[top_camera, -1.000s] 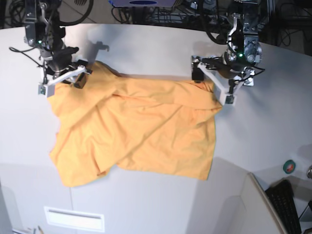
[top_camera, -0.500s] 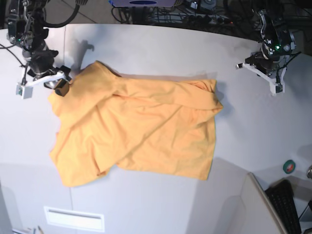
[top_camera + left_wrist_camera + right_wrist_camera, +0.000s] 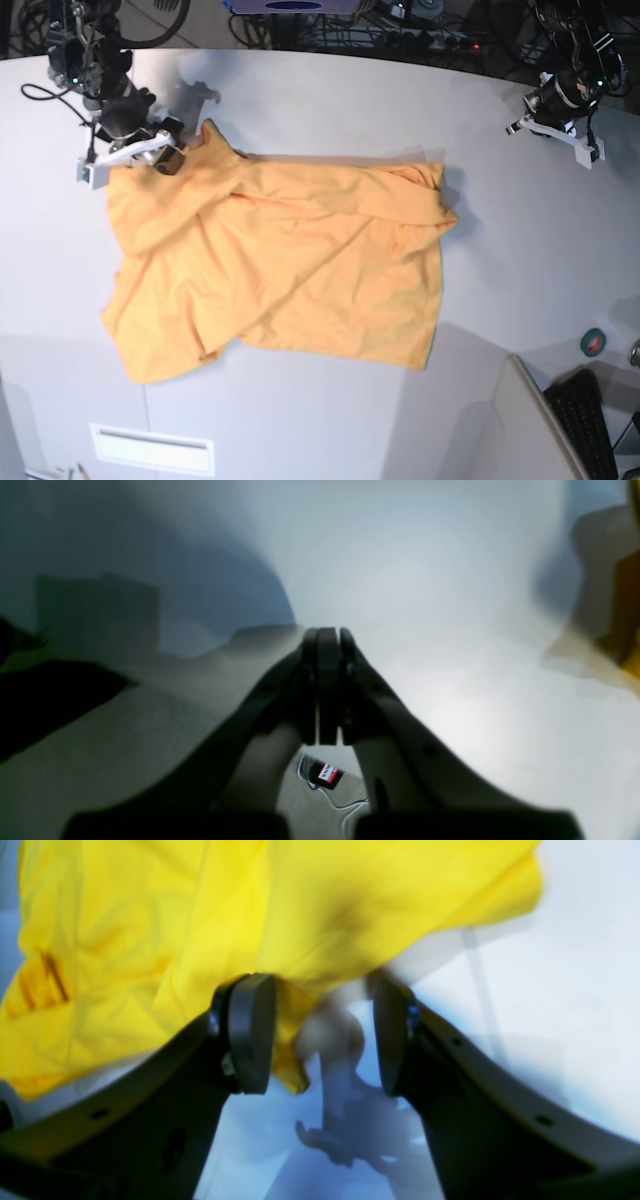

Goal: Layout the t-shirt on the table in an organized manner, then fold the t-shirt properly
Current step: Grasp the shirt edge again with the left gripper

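Crumpled orange-yellow cotton t-shirt (image 3: 280,265), mid white-grey table (image 3: 330,95): right gripper (image 3: 130,158), jaws apart, at its far-left corner (seemingly to spread it); left gripper (image 3: 555,128), jaws together, empty, parked far right.

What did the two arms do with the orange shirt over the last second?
Both let go of the t-shirt and pulled outward. The left gripper went off to the table's far corner and closed empty. The right gripper swung out, then came back to the shirt's corner, jaws open around the edge, and nudged that corner inward. The rest of the shirt stayed put, rumpled.
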`<state>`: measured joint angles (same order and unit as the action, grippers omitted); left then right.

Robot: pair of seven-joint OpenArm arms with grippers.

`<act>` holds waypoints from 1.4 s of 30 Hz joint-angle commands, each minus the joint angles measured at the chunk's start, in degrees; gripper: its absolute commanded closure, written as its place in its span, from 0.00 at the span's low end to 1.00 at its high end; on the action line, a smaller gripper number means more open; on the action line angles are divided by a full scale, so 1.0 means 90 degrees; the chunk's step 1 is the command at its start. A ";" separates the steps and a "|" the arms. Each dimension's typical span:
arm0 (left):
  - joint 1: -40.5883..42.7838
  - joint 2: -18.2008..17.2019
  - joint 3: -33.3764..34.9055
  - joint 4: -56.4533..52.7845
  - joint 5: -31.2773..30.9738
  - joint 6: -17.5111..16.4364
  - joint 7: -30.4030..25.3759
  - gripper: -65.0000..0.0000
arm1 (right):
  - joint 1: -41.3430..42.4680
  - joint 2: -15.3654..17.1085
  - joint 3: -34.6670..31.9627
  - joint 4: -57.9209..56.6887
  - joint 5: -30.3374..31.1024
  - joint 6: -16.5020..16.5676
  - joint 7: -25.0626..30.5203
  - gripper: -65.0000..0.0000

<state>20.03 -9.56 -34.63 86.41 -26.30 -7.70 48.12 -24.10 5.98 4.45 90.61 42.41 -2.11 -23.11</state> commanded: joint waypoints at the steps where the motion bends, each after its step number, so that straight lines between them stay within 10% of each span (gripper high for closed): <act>1: -0.0013 -0.0085 -0.0045 0.0123 -0.0061 -0.0018 -0.0077 1.00 | -0.0004 0.0034 -0.0020 0.0096 0.0040 0.0063 0.0102 0.53; 17: -0.0004 -0.0095 -0.0015 0.0133 -0.0081 -0.0047 -0.0077 1.00 | -0.0160 0.0034 -0.0069 0.0096 0.0587 0.0073 0.0092 0.52; 26: -0.0013 0.0061 -0.0005 0.0133 -0.0061 -0.0819 -0.0077 1.00 | 0.0113 0.0024 -0.0440 -0.0060 0.0616 0.0073 0.0121 0.54; 32: 0.0036 0.0178 0.0366 0.0142 -0.0061 -0.0829 -0.0086 1.00 | 0.0104 0.0024 -0.0431 -0.0070 0.0626 0.0073 0.0112 0.99; 38: 0.0250 0.0198 0.0991 0.0523 -0.0100 -0.0829 -0.1044 1.00 | 0.0055 0.0024 -0.0450 -0.0070 0.0635 0.0073 0.0092 1.00; 42: 0.0133 0.0296 0.1059 0.0728 -0.0276 -0.0829 -0.1073 0.55 | 0.0055 0.0024 -0.0431 -0.0070 0.0626 0.0073 0.0092 1.00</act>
<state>21.76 -6.74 -25.04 91.70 -27.88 -14.96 39.70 -23.68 5.96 0.36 89.12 47.62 -2.09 -23.09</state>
